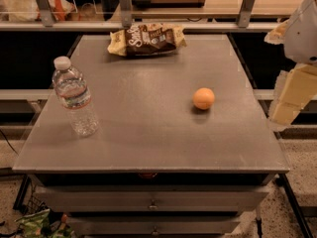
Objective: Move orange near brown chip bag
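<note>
- The hand (291,99) hangs just off the right edge of the table (148,128). It is wide open.
- The orange (203,98) sits right of the table's middle, to the left of the hand and nearer to it than anything else.
- The brown chip bag (147,39) lies flat at the far edge, its long axis running crosswise. It is well apart from the orange, farther back and to the left.

A water bottle (74,95) on a grey table (148,133)
It stands upright near the left edge; two drawers (153,198) sit below, and a green bag (37,223) lies on the floor (297,202). The gripper (290,100) hangs beyond the right edge.
</note>
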Tool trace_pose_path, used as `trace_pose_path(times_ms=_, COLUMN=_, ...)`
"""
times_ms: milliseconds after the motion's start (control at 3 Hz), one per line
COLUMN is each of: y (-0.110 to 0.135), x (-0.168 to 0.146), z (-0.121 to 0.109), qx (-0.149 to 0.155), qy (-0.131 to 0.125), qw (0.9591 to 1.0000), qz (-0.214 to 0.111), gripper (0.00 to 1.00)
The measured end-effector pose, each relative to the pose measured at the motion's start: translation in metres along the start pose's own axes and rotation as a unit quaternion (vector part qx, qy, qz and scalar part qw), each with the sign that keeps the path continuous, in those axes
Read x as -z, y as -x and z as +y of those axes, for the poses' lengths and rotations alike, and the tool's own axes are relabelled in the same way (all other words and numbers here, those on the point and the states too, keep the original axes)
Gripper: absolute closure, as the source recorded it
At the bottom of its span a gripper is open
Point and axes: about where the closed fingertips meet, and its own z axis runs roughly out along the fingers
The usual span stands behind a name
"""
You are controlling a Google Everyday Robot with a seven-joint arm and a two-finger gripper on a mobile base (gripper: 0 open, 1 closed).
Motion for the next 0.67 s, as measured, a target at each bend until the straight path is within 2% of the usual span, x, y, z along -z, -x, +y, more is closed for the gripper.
trace_pose_path(times_ms=333, y=0.0, x=0.0, z=0.0, qx=0.0, qy=0.0, qw=1.0, qz=0.0, gripper=0.0)
trace_pose_path(times_ms=667, y=0.0001, x=0.0013, z=-0.0014, qx=-0.022, qy=-0.015, qw=0.9996, qz=-0.006, gripper=0.0)
